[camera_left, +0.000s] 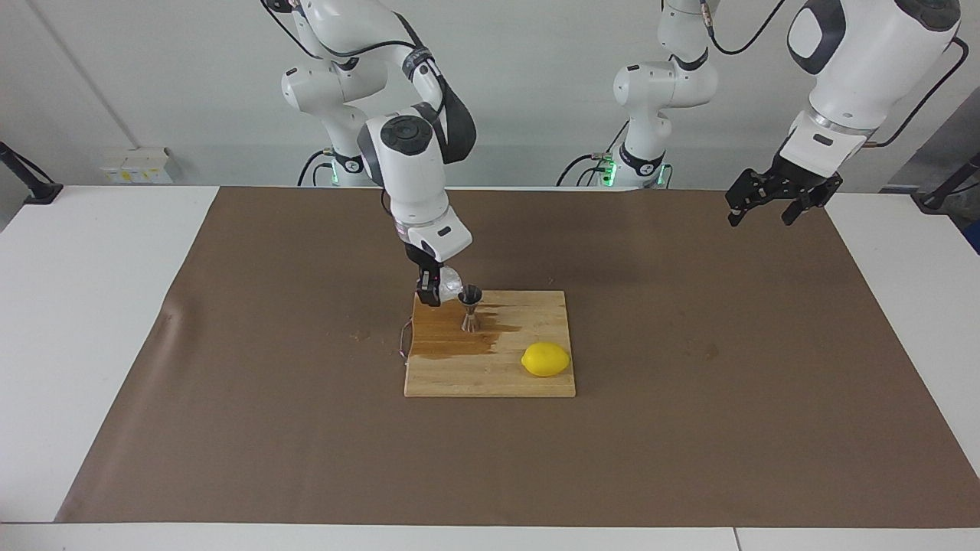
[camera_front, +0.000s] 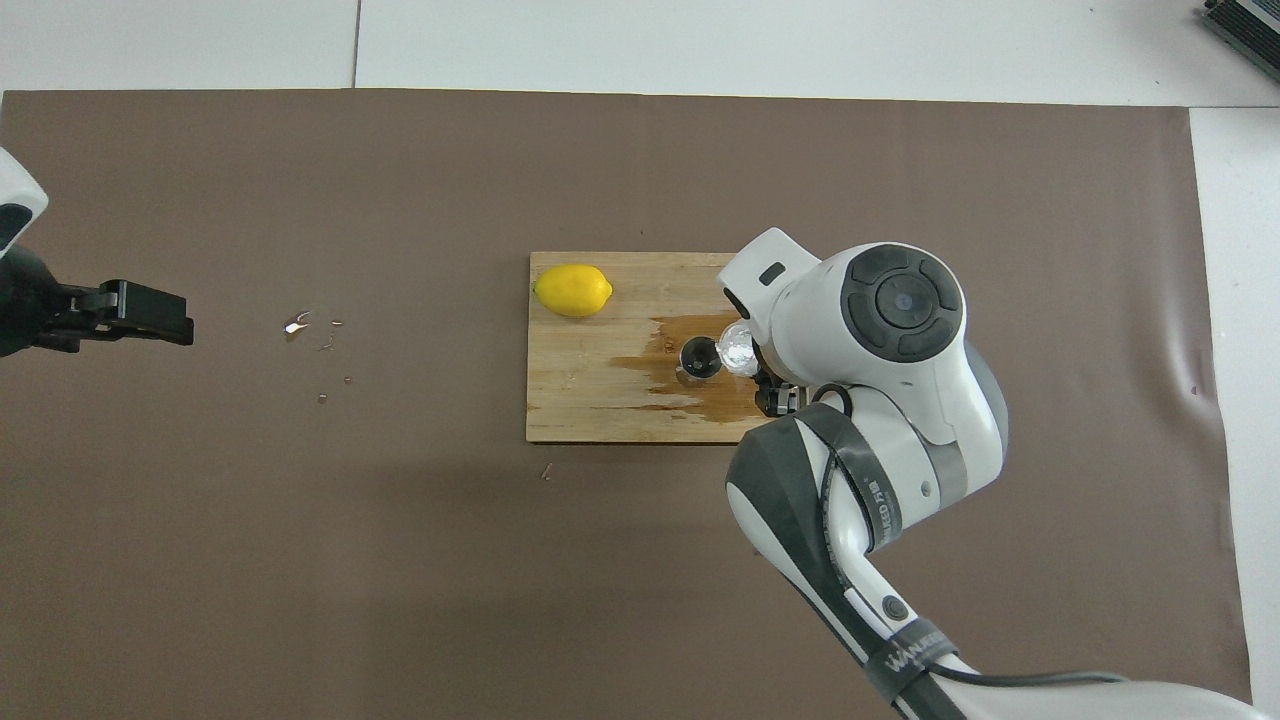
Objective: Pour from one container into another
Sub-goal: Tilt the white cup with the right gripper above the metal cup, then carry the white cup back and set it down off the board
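On the wet wooden cutting board [camera_left: 536,367], a steel jigger [camera_left: 470,308] is stood upright. Over it, a clear cup [camera_left: 449,282] is tipped mouth-first by the clamped right gripper [camera_left: 429,295]. The left gripper [camera_left: 773,200] waits open, raised over the brown mat [camera_left: 689,428].

Robot lab: two white arms [camera_left: 406,153], paper-covered table [camera_left: 689,428], bare grey walls.

We see a bright yellow lemon [camera_left: 546,360] on a pale wooden board [camera_left: 528,386] striped with grain and darkened by a brown wet stain [camera_left: 459,344]. A shiny steel jigger [camera_left: 470,308] stands there, beside a clear cup [camera_left: 449,282]. The brown mat [camera_left: 689,421] covers a white table [camera_left: 92,306].
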Available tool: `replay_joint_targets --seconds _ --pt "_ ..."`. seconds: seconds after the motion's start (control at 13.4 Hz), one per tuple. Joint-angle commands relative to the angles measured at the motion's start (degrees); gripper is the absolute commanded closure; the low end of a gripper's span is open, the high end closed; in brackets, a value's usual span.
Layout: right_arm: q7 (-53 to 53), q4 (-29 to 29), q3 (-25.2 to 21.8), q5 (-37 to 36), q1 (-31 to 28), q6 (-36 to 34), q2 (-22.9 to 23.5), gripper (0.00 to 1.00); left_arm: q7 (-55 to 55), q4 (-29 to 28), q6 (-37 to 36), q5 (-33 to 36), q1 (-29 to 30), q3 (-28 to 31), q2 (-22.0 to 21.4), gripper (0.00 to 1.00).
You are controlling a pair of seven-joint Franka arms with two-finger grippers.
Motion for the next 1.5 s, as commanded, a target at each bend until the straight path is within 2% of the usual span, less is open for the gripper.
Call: replay_joint_targets --seconds 0.0,0.37,0.75,1.05,1.42 --pt "-3.00 -1.36 0.53 1.69 -0.71 1.46 -1.05 0.80 -0.21 -0.14 -0.84 0.84 0.41 -0.32 -0.70 0.00" --pt "-18.80 -1.54 0.44 16.34 -4.13 2.43 -0.79 0.80 -0.21 -0.14 -0.84 0.84 0.41 -0.32 -0.71 0.00" --pt "-29.53 -1.54 0.44 22.94 -8.00 2.26 -0.61 0.81 -0.21 -0.14 -0.93 0.84 0.41 -0.32 -0.71 0.00" --pt "-40.42 -1.97 0.53 30.49 -13.62 1.11 -0.52 0.81 -0.21 -0.14 -0.84 0.84 0.41 -0.32 -0.62 0.00" --pt "-53.52 -6.28 0.44 43.23 -21.17 -0.55 -0.70 0.81 -0.21 -0.14 -0.84 0.84 0.41 -0.32 -0.70 0.00"
